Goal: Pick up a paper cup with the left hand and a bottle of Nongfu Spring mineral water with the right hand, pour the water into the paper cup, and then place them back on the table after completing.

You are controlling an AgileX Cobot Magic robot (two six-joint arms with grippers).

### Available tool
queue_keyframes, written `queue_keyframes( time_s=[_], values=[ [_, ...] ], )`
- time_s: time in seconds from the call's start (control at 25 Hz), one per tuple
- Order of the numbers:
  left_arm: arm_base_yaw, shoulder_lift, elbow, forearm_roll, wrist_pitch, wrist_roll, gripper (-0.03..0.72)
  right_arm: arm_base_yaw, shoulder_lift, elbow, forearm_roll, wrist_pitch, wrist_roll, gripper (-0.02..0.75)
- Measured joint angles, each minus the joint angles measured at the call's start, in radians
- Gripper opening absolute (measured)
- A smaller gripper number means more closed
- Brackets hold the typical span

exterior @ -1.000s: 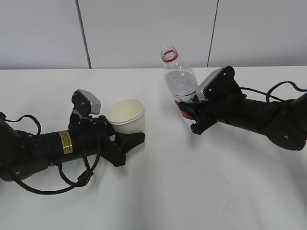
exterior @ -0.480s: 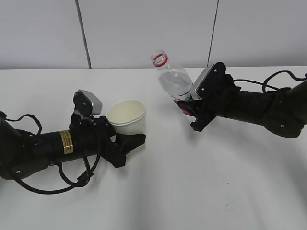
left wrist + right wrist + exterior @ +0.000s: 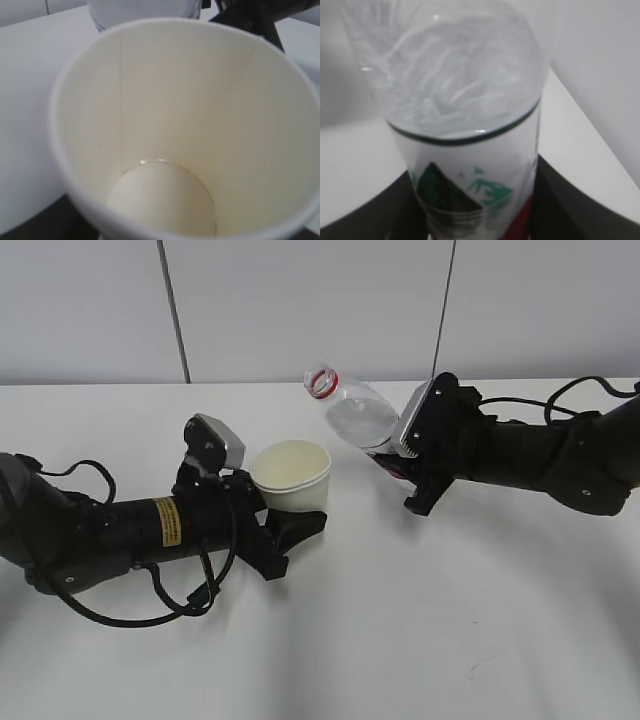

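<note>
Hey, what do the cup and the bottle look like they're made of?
The cup looks like matte cream paper: a rolled rim and a vertical seam show inside. The bottle looks like thin, clear, glossy plastic, see-through with highlights, a red neck ring and a printed label.

No text reads clearly: the bottle [image 3: 465, 150] label shows only green marks, and the left hand's [image 3: 285, 540] yellow sticker [image 3: 169, 521] print is illegible.

A pale grey panelled wall [image 3: 300, 300] with dark vertical seams stands behind the white tabletop [image 3: 420, 640].
</note>
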Motion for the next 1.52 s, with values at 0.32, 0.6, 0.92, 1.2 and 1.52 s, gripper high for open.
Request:
queue_keyframes(
  time_s=[0.32, 0.6, 0.92, 1.2, 1.52],
  values=[
    [-0.001, 0.0, 0.0, -0.014, 0.017, -0.002, 0.398, 0.0, -0.006, -0.019, 0.0, 0.012, -0.094, 0.368],
    [-0.001, 0.0, 0.0, -0.025, 0.034, -0.002, 0.398, 0.0, -0.039, -0.019, 0.0, 0.038, -0.139, 0.368],
    [-0.001, 0.0, -0.006, -0.034, 0.031, -0.002, 0.398, 0.0, -0.075, -0.019, -0.002, 0.063, -0.208, 0.368],
    [-0.001, 0.0, -0.006, -0.035, 0.03, -0.002, 0.398, 0.0, -0.075, -0.019, -0.003, 0.068, -0.279, 0.368],
    [-0.001, 0.0, -0.006, -0.035, 0.03, -0.002, 0.398, 0.0, -0.075, -0.019, -0.003, 0.084, -0.342, 0.368]
  ],
)
